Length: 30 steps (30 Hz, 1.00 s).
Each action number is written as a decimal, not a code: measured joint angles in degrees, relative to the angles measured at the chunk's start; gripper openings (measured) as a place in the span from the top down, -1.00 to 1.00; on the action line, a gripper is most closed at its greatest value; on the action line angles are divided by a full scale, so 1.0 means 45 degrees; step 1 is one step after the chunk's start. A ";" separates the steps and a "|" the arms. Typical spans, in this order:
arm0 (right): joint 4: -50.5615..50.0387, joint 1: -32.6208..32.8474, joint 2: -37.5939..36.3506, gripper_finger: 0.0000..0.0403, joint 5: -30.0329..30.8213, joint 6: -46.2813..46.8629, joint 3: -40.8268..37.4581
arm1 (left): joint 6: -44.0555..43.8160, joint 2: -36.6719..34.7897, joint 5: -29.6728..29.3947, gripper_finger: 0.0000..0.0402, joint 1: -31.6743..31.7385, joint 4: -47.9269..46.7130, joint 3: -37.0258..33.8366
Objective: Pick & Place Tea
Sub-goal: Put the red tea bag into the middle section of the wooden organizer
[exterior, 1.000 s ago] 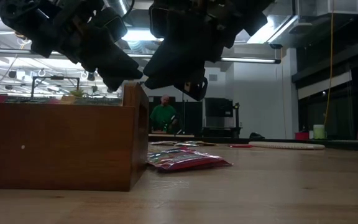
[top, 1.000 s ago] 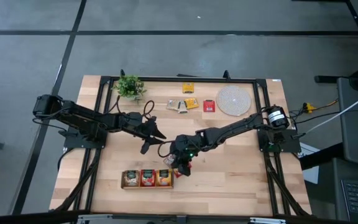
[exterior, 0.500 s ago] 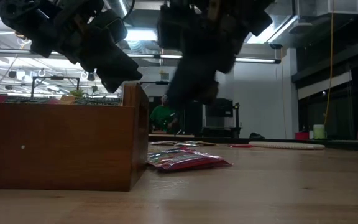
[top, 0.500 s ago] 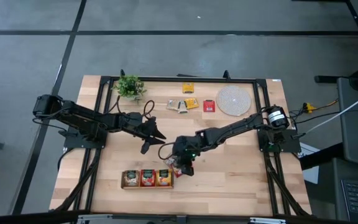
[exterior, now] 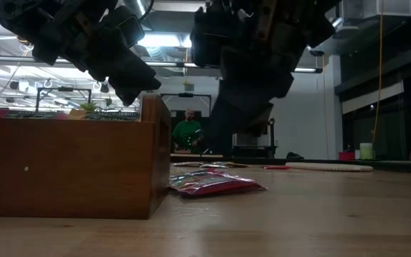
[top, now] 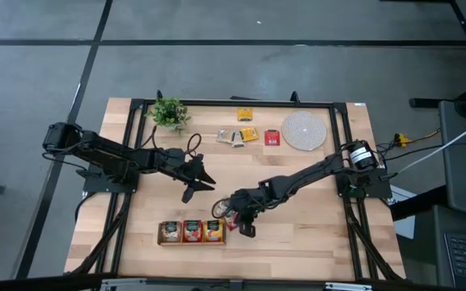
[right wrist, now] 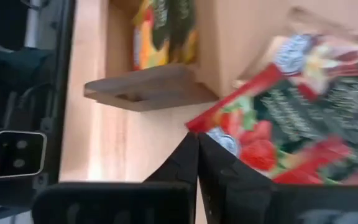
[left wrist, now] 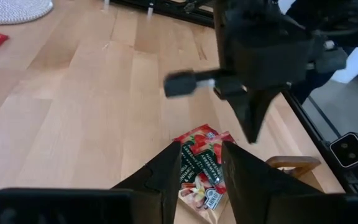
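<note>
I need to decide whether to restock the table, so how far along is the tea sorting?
Done: the wooden tray already holds sachets in all three compartments. In hand: the right gripper, shut and empty, hangs over the red sachets beside the tray's end; the left gripper waits, holding nothing. Left: those, plus the loose sachets near the woven mat.

Print on the red tea sachets (right wrist: 291, 118), too blurred to read
</note>
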 joint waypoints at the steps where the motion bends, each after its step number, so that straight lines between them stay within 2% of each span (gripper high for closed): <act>1: 0.0222 0.0012 0.0117 0.95 -0.0210 0.0026 -0.0014 | 0.0005 0.0000 0.0000 0.45 0.0000 0.0000 0.0000; 8: 0.1119 0.0013 0.1188 0.97 -0.1208 0.0366 -0.0019 | 0.0000 0.0000 -0.0007 0.46 0.0000 -0.0157 0.0000; 12: 0.1152 -0.0123 0.1512 0.98 -0.1230 0.0357 -0.0019 | 0.0000 0.0000 -0.0008 0.45 0.0000 -0.0291 0.0000; 21: 0.1158 -0.0887 0.1574 0.98 0.0076 -0.0496 0.0006 | 0.0000 0.0000 -0.0024 0.45 0.0000 -0.0367 0.0000; 30: 0.0895 -0.1928 0.1568 0.96 0.1702 -0.2381 0.0025 | 0.0000 0.0000 -0.0075 0.45 0.0000 -0.0404 0.0000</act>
